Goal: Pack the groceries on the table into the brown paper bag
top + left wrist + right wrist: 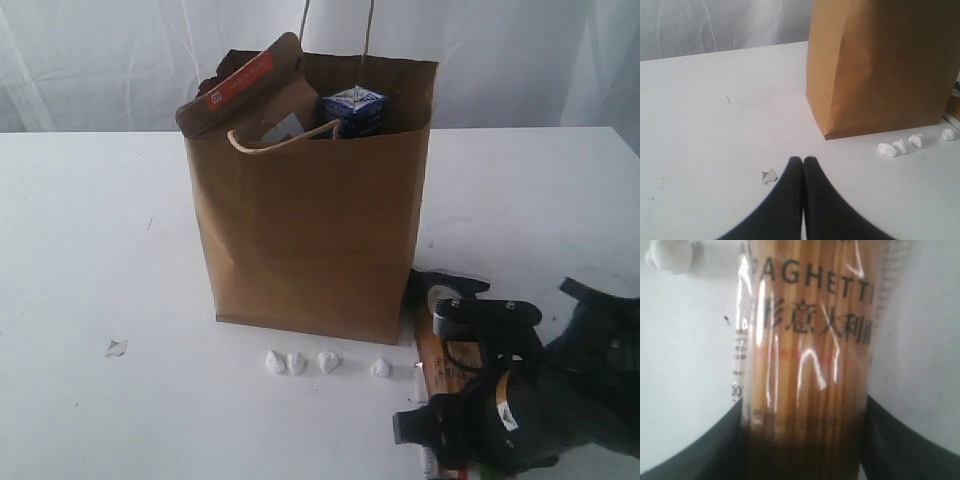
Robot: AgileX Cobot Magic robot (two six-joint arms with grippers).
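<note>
Since the spaghetti packet (432, 352) lies flat on the bench (90, 250) just beside the brown paper bag (310, 230), under the right arm, it wants lifting high and upending over the rim; the left jaws sit pressed together, empty; the right jaws flank the packet closely, though whether they grip it I cannot tell.

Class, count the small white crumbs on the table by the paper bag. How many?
4 crumbs, in a row on the table before the brown paper bag: two side by side at the left, one midway, one rightmost. The bag could hide more.
</note>
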